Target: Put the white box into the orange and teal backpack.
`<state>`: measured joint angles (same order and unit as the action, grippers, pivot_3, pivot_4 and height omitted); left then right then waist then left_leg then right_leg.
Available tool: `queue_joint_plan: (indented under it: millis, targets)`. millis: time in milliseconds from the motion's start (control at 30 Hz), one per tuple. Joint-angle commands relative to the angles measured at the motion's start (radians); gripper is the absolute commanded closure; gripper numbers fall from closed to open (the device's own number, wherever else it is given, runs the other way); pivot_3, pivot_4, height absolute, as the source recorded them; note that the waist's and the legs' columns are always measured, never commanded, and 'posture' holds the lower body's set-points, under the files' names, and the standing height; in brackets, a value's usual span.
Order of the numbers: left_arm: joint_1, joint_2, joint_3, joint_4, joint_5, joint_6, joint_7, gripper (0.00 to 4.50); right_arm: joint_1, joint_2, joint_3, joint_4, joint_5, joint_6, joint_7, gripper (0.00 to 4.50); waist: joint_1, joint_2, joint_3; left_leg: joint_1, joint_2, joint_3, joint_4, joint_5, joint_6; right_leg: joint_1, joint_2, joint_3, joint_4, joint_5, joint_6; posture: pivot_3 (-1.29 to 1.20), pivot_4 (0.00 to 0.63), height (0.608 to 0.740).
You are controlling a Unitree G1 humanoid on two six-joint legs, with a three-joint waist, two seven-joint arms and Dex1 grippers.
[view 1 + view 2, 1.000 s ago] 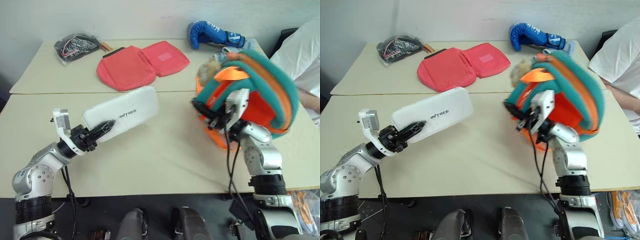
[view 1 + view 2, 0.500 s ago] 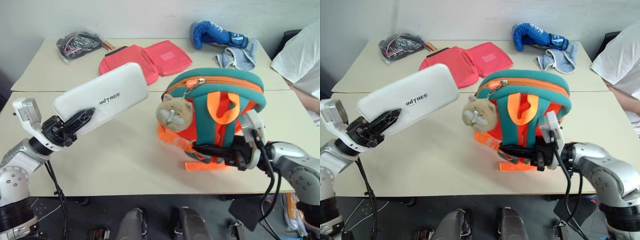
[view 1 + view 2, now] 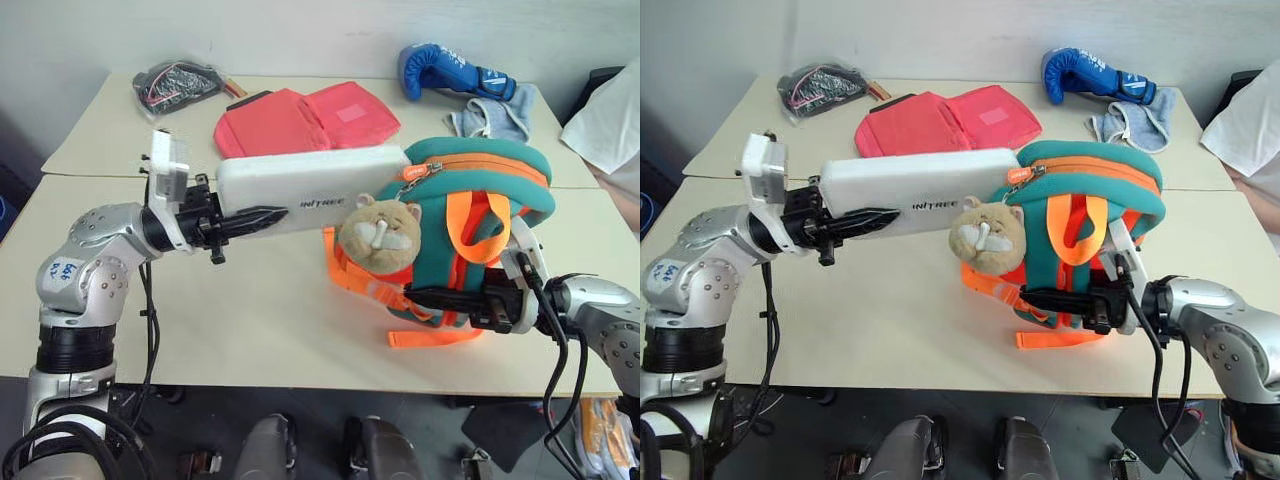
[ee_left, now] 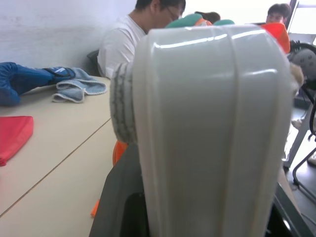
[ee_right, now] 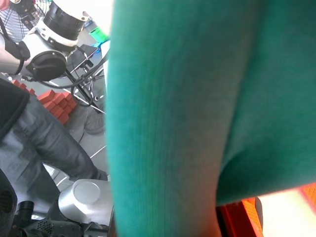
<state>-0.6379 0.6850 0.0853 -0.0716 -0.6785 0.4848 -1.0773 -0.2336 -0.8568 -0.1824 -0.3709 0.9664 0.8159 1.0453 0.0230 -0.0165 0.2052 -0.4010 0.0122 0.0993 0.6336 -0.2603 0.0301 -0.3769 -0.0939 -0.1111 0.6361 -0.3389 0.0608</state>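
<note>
Left end effector, centre left of the frame: clenched on one short end of the white box, which it carries level above the desk, far end touching or just beside the teal top of the orange and teal backpack by its zipper. Right end effector, lower right of the frame: clamped on the backpack's orange strapping, holding the bag upright at centre right with the tan plush animal facing the viewer. Handling, by judgement: box rigid, smooth, probably light and slippery, best gripped at its end; backpack soft, apt to sag, so best held beside the opening.
</note>
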Motion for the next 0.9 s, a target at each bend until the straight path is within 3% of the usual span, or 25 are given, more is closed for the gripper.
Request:
queue_joint_plan:
  millis: [33, 200, 400, 533, 667, 700, 900]
  targets:
    - [-0.063, 0.032, -0.126, 0.039, 0.155, -0.076, -0.07, 3.25, 0.013, -0.018, -0.051, -0.041, 0.021, 0.008, -0.013, 4.46, 0.003, 0.0, 0.0, 0.0, 0.0, 0.0, 0.001, 0.0, 0.0, 0.0, 0.0, 0.0, 0.0, 0.0, 0.0, 0.0, 0.15, 0.74]
    - [-0.194, -0.035, -0.237, 0.106, 0.226, -0.077, -0.109, 3.25, 0.018, -0.006, -0.057, -0.058, 0.027, 0.013, -0.031, 4.46, 0.005, 0.0, 0.0, -0.003, 0.0, -0.001, 0.005, 0.001, 0.003, 0.001, 0.0, -0.001, 0.0, 0.002, 0.003, 0.0, 0.15, 0.74]
    - [-0.423, -0.264, -0.414, 0.327, 0.4, -0.124, -0.089, 3.25, 0.006, 0.012, -0.029, -0.066, 0.02, 0.007, -0.042, 4.46, 0.009, 0.0, 0.0, -0.005, 0.0, -0.003, 0.011, -0.001, 0.005, 0.001, -0.001, -0.001, 0.001, 0.002, 0.004, 0.0, 0.15, 0.74]
    - [-0.516, -0.428, -0.397, 0.508, 0.446, -0.171, -0.017, 3.25, 0.004, 0.019, -0.022, -0.076, 0.015, 0.001, -0.047, 4.46, 0.007, 0.0, 0.0, -0.007, 0.0, -0.003, 0.014, -0.002, 0.007, 0.001, 0.0, -0.002, 0.001, 0.003, 0.005, 0.0, 0.15, 0.74]
    - [-0.525, -0.48, -0.346, 0.567, 0.44, -0.224, -0.011, 3.25, 0.005, 0.037, -0.023, -0.095, 0.019, 0.0, -0.074, 4.46, -0.004, 0.0, 0.001, -0.007, 0.0, -0.002, 0.013, -0.002, 0.007, 0.0, 0.0, -0.002, 0.0, 0.003, 0.005, 0.0, 0.15, 0.74]
    - [-0.517, -0.47, -0.32, 0.554, 0.413, -0.219, -0.037, 2.54, 0.007, 0.043, -0.024, -0.101, 0.021, 0.001, -0.084, 4.5, -0.004, 0.0, 0.001, -0.007, 0.0, -0.002, 0.013, -0.002, 0.006, 0.0, 0.0, -0.002, 0.001, 0.003, 0.005, 0.0, 0.15, 0.74]
    - [-0.438, -0.321, -0.133, 0.479, 0.257, -0.241, -0.221, 0.84, 0.027, 0.083, -0.041, -0.132, 0.023, -0.004, -0.152, 4.5, -0.02, 0.001, 0.001, -0.006, 0.001, -0.003, 0.013, 0.001, 0.003, 0.0, 0.0, -0.003, 0.003, 0.002, 0.004, 0.0, 0.15, 0.74]
